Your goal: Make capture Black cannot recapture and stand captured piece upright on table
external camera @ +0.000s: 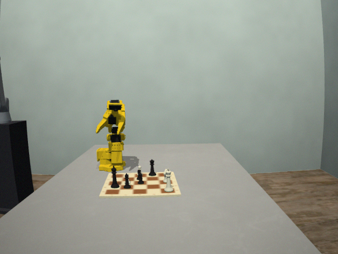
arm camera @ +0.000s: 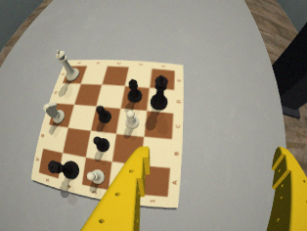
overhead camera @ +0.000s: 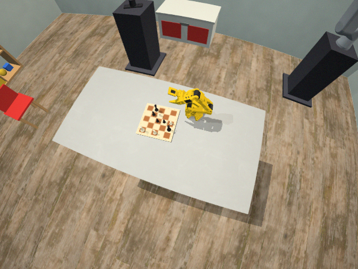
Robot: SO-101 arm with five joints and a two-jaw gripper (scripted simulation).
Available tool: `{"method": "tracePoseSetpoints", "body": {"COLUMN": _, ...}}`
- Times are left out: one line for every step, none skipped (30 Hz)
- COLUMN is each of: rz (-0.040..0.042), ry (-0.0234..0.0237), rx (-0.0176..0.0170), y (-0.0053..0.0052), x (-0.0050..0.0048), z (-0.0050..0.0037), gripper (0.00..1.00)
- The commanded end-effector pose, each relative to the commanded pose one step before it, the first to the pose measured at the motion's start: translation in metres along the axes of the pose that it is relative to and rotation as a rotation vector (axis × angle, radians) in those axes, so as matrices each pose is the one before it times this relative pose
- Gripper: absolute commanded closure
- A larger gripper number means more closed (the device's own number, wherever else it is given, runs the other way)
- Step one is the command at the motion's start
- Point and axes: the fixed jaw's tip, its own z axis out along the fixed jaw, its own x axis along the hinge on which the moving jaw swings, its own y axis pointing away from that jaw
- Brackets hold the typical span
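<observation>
The small chessboard (overhead camera: pixel 157 123) lies on the grey table, next to my yellow arm's base (overhead camera: pixel 199 108). In the wrist view the board (arm camera: pixel 110 127) holds several black pieces, among them a tall one (arm camera: pixel 158 92) and pawns (arm camera: pixel 134 91) (arm camera: pixel 103 115), and white pieces such as a tall one (arm camera: pixel 65 67) at the far left corner and a pawn (arm camera: pixel 130 119) mid-board. My gripper (arm camera: pixel 211 158) hangs high above the table beside the board's near edge, fingers apart with nothing between them. It also shows in the exterior view (external camera: pixel 107 132), folded over the base.
Two black pillars (overhead camera: pixel 138 34) (overhead camera: pixel 318 69) and a white cabinet with red doors (overhead camera: pixel 186 23) stand on the floor beyond the table. A red chair (overhead camera: pixel 14 104) is at the left.
</observation>
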Motion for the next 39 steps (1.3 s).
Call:
{"method": "tracePoseSetpoints", "body": {"rz": 0.01551, "ry": 0.01898, "rx": 0.00688, "y": -0.00112, "x": 0.004435, "z": 0.002014, "gripper": 0.6}}
{"method": "tracePoseSetpoints", "body": {"rz": 0.00029, "ry": 0.00005, "rx": 0.00018, "y": -0.00003, "x": 0.00001, "z": 0.000005, "gripper": 0.6}}
{"method": "tracePoseSetpoints", "body": {"rz": 0.00004, "ry": 0.00001, "rx": 0.00003, "y": 0.0, "x": 0.000002, "z": 0.000001, "gripper": 0.6}}
{"method": "tracePoseSetpoints", "body": {"rz": 0.0, "ry": -0.00001, "rx": 0.0, "y": 0.0, "x": -0.000001, "z": 0.0, "gripper": 0.6}}
{"method": "tracePoseSetpoints", "body": {"rz": 0.0, "ry": 0.00001, "rx": 0.0, "y": 0.0, "x": 0.000001, "z": 0.0, "gripper": 0.6}}
{"method": "tracePoseSetpoints", "body": {"rz": 0.0, "ry": -0.00001, "rx": 0.0, "y": 0.0, "x": -0.000001, "z": 0.0, "gripper": 0.6}}
{"method": "tracePoseSetpoints", "body": {"rz": 0.0, "ry": 0.00001, "rx": 0.0, "y": 0.0, "x": 0.000001, "z": 0.0, "gripper": 0.6}}
{"method": "tracePoseSetpoints", "body": {"rz": 0.0, "ry": -0.00001, "rx": 0.0, "y": 0.0, "x": -0.000001, "z": 0.0, "gripper": 0.6}}
{"method": "tracePoseSetpoints", "body": {"rz": 0.0, "ry": 0.00001, "rx": 0.0, "y": 0.0, "x": 0.000001, "z": 0.0, "gripper": 0.6}}
{"method": "tracePoseSetpoints", "body": {"rz": 0.0, "ry": -0.00001, "rx": 0.0, "y": 0.0, "x": -0.000001, "z": 0.0, "gripper": 0.6}}
{"method": "tracePoseSetpoints", "body": {"rz": 0.0, "ry": 0.00001, "rx": 0.0, "y": 0.0, "x": 0.000001, "z": 0.0, "gripper": 0.6}}
{"method": "tracePoseSetpoints", "body": {"rz": 0.0, "ry": -0.00001, "rx": 0.0, "y": 0.0, "x": -0.000001, "z": 0.0, "gripper": 0.6}}
{"method": "tracePoseSetpoints", "body": {"rz": 0.0, "ry": 0.00001, "rx": 0.0, "y": 0.0, "x": 0.000001, "z": 0.0, "gripper": 0.6}}
{"method": "tracePoseSetpoints", "body": {"rz": 0.0, "ry": -0.00001, "rx": 0.0, "y": 0.0, "x": -0.000001, "z": 0.0, "gripper": 0.6}}
{"method": "tracePoseSetpoints", "body": {"rz": 0.0, "ry": 0.0, "rx": 0.0, "y": 0.0, "x": 0.0, "z": 0.0, "gripper": 0.6}}
{"method": "tracePoseSetpoints", "body": {"rz": 0.0, "ry": 0.0, "rx": 0.0, "y": 0.0, "x": 0.0, "z": 0.0, "gripper": 0.6}}
{"method": "tracePoseSetpoints", "body": {"rz": 0.0, "ry": 0.00001, "rx": 0.0, "y": 0.0, "x": 0.000001, "z": 0.0, "gripper": 0.6}}
{"method": "tracePoseSetpoints", "body": {"rz": 0.0, "ry": -0.00001, "rx": 0.0, "y": 0.0, "x": -0.000001, "z": 0.0, "gripper": 0.6}}
{"method": "tracePoseSetpoints", "body": {"rz": 0.0, "ry": 0.00001, "rx": 0.0, "y": 0.0, "x": 0.000001, "z": 0.0, "gripper": 0.6}}
{"method": "tracePoseSetpoints", "body": {"rz": 0.0, "ry": -0.00001, "rx": 0.0, "y": 0.0, "x": -0.000001, "z": 0.0, "gripper": 0.6}}
{"method": "tracePoseSetpoints", "body": {"rz": 0.0, "ry": 0.00001, "rx": 0.0, "y": 0.0, "x": 0.000001, "z": 0.0, "gripper": 0.6}}
{"method": "tracePoseSetpoints", "body": {"rz": 0.0, "ry": -0.00001, "rx": 0.0, "y": 0.0, "x": -0.000001, "z": 0.0, "gripper": 0.6}}
{"method": "tracePoseSetpoints", "body": {"rz": 0.0, "ry": 0.00001, "rx": 0.0, "y": 0.0, "x": 0.000001, "z": 0.0, "gripper": 0.6}}
{"method": "tracePoseSetpoints", "body": {"rz": 0.0, "ry": -0.00001, "rx": 0.0, "y": 0.0, "x": -0.000001, "z": 0.0, "gripper": 0.6}}
{"method": "tracePoseSetpoints", "body": {"rz": 0.0, "ry": 0.00001, "rx": 0.0, "y": 0.0, "x": 0.000001, "z": 0.0, "gripper": 0.6}}
{"method": "tracePoseSetpoints", "body": {"rz": 0.0, "ry": -0.00001, "rx": 0.0, "y": 0.0, "x": -0.000001, "z": 0.0, "gripper": 0.6}}
{"method": "tracePoseSetpoints", "body": {"rz": -0.00004, "ry": 0.00008, "rx": -0.00006, "y": 0.00001, "x": -0.000002, "z": -0.000001, "gripper": 0.6}}
{"method": "tracePoseSetpoints", "body": {"rz": -0.00026, "ry": 0.00052, "rx": -0.00042, "y": 0.00006, "x": -0.000022, "z": -0.000012, "gripper": 0.6}}
{"method": "tracePoseSetpoints", "body": {"rz": -0.00068, "ry": 0.00137, "rx": -0.00108, "y": 0.00017, "x": -0.000055, "z": -0.000029, "gripper": 0.6}}
{"method": "tracePoseSetpoints", "body": {"rz": -0.00128, "ry": 0.00253, "rx": -0.00201, "y": 0.00031, "x": -0.000106, "z": -0.000054, "gripper": 0.6}}
{"method": "tracePoseSetpoints", "body": {"rz": -0.00202, "ry": 0.004, "rx": -0.00315, "y": 0.00049, "x": -0.000166, "z": -0.00008, "gripper": 0.6}}
{"method": "tracePoseSetpoints", "body": {"rz": 0.0, "ry": 0.0, "rx": 0.0, "y": 0.0, "x": 0.0, "z": 0.0, "gripper": 0.6}}
{"method": "tracePoseSetpoints", "body": {"rz": 0.0, "ry": 0.0, "rx": 0.0, "y": 0.0, "x": 0.0, "z": 0.0, "gripper": 0.6}}
{"method": "tracePoseSetpoints", "body": {"rz": -0.00289, "ry": 0.00567, "rx": -0.00448, "y": 0.00069, "x": -0.000242, "z": -0.000109, "gripper": 0.61}}
{"method": "tracePoseSetpoints", "body": {"rz": -0.00389, "ry": 0.00756, "rx": -0.00592, "y": 0.00092, "x": -0.000327, "z": -0.000132, "gripper": 0.61}}
{"method": "tracePoseSetpoints", "body": {"rz": -0.00498, "ry": 0.00955, "rx": -0.00746, "y": 0.00117, "x": -0.000428, "z": -0.000148, "gripper": 0.62}}
{"method": "tracePoseSetpoints", "body": {"rz": -0.00617, "ry": 0.01166, "rx": -0.00903, "y": 0.00143, "x": -0.000537, "z": -0.000149, "gripper": 0.62}}
{"method": "tracePoseSetpoints", "body": {"rz": -0.00745, "ry": 0.0138, "rx": -0.0106, "y": 0.0017, "x": -0.000662, "z": -0.000134, "gripper": 0.63}}
{"method": "tracePoseSetpoints", "body": {"rz": -0.0088, "ry": 0.01598, "rx": -0.01213, "y": 0.00197, "x": -0.000795, "z": -0.000095, "gripper": 0.63}}
